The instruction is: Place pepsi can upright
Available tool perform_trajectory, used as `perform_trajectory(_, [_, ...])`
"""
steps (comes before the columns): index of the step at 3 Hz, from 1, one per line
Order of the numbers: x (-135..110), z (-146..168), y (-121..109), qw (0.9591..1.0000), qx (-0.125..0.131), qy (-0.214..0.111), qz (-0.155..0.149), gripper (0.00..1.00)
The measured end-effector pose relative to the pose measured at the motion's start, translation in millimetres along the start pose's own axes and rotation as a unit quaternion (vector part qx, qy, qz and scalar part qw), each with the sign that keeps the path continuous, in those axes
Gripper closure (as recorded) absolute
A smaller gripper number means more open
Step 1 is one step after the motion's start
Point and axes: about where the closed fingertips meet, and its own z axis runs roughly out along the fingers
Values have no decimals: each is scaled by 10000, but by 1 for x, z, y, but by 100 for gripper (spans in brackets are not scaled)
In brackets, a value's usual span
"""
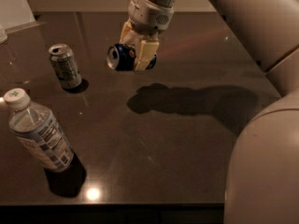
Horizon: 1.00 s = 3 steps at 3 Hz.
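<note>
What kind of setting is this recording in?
Probably an office break area or test room, though little background shows: a dark glossy table, a pale drink can and a water bottle standing on it. The gripper, above the table, holds the pepsi can sideways.

Gripper holds pepsi can, apparently above table, right of second can.

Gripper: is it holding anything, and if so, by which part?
The gripper holds the pepsi can by its blue side wall, around mid-body; the can hangs sideways above the table, silver end facing left.
</note>
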Motion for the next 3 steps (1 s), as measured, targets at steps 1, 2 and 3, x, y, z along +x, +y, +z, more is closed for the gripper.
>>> perform_trajectory(1, [-12, -25, 7, 9930, 379, -868, 707, 100])
perform_trajectory(2, [-19, -34, 24, 9739, 569, -1716, 1370, 100])
perform_trajectory(3, [-16, -29, 38, 9517, 640, -2339, 1884, 100])
